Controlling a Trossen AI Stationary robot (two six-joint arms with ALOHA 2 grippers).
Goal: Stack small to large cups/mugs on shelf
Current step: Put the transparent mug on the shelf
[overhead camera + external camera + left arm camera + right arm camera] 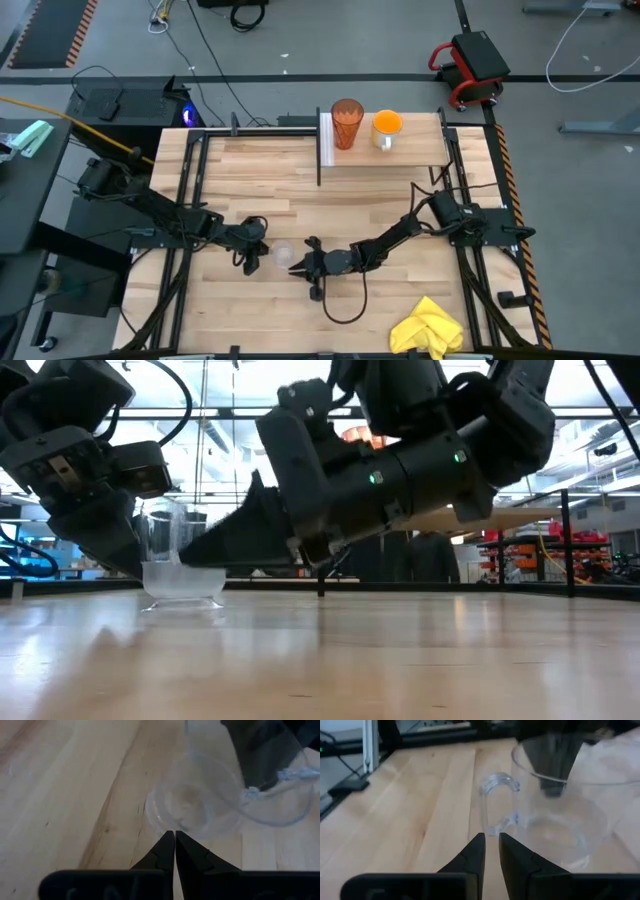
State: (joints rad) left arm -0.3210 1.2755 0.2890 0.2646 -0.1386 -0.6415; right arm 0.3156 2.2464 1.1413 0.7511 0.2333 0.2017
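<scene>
Standing between closed left end effector (262, 252) and nearly-closed right end effector (300, 266): small clear glass (281, 254).

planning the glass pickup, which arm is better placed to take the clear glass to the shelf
Probably the right. The right claw faces the clear glass, with the handle just ahead of its nearly shut fingers in its wrist view. The shelf lies on its side. The left claw, fingers shut, sits at the glass's other side, farther from the shelf.
</scene>
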